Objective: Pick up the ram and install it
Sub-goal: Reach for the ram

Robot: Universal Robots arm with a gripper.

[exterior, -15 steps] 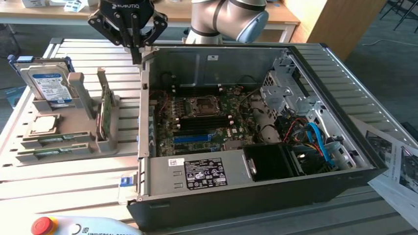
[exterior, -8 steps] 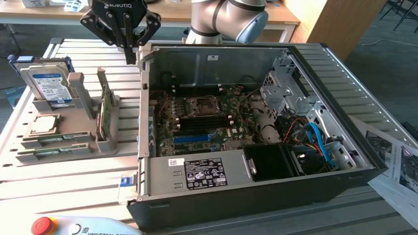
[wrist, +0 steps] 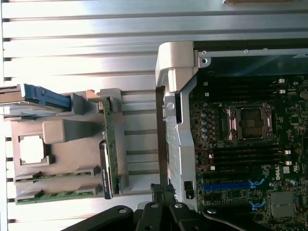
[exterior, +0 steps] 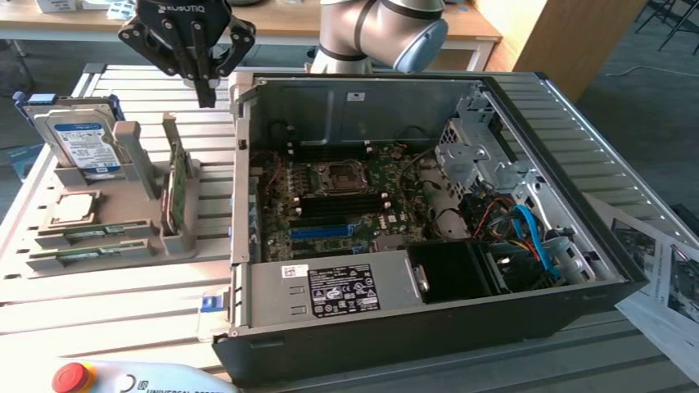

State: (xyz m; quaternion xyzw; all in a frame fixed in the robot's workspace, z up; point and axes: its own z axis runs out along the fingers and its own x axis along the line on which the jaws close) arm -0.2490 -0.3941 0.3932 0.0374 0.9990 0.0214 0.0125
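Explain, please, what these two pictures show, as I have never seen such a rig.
A robot arm carries a black gripper, shut and holding nothing, which hangs near the edge of an open computer case, beside a grey parts holder. One picture comes from a camera off the arm; the other looks down from the wrist. The holder bears a hard drive, an upright green card and two ram sticks standing on edge. Everything rests on a slatted metal table.

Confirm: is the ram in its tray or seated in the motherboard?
In the tray. Two ram sticks stand on edge in slots of that gray tray, and the raised gripper holds nothing.
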